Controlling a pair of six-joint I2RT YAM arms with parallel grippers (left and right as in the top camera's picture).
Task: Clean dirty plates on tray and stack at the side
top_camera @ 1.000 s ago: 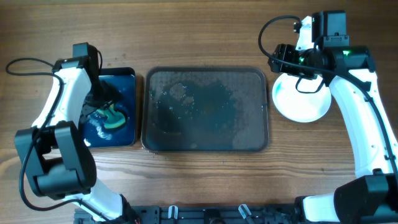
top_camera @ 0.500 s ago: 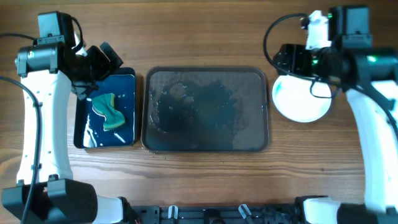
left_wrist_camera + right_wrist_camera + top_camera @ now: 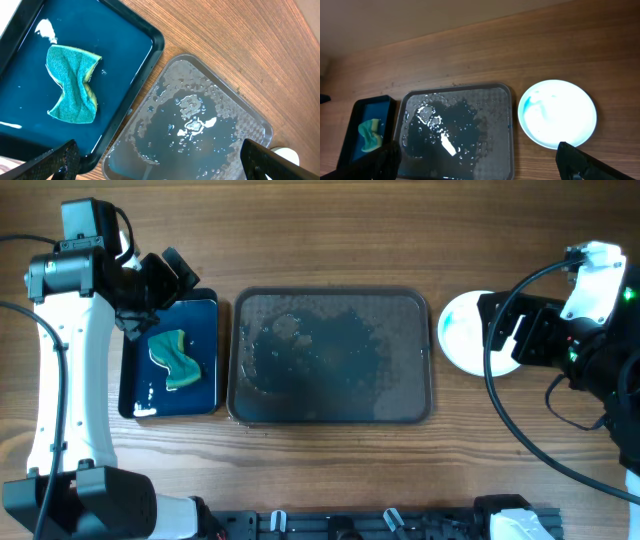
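Jaws are being carried wide and empty on the left gripper over the sponge; the tray is being seen bare and wet; the plate is being rested just right of it, beside the equally wide, empty right gripper. Arguably drawing the right gripper back and down toward its base is being called for, the plate unnudged.

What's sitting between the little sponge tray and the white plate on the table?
Only the big grey tray, wet with nothing on it, and strips of bare table either side; the overhead view shows it.
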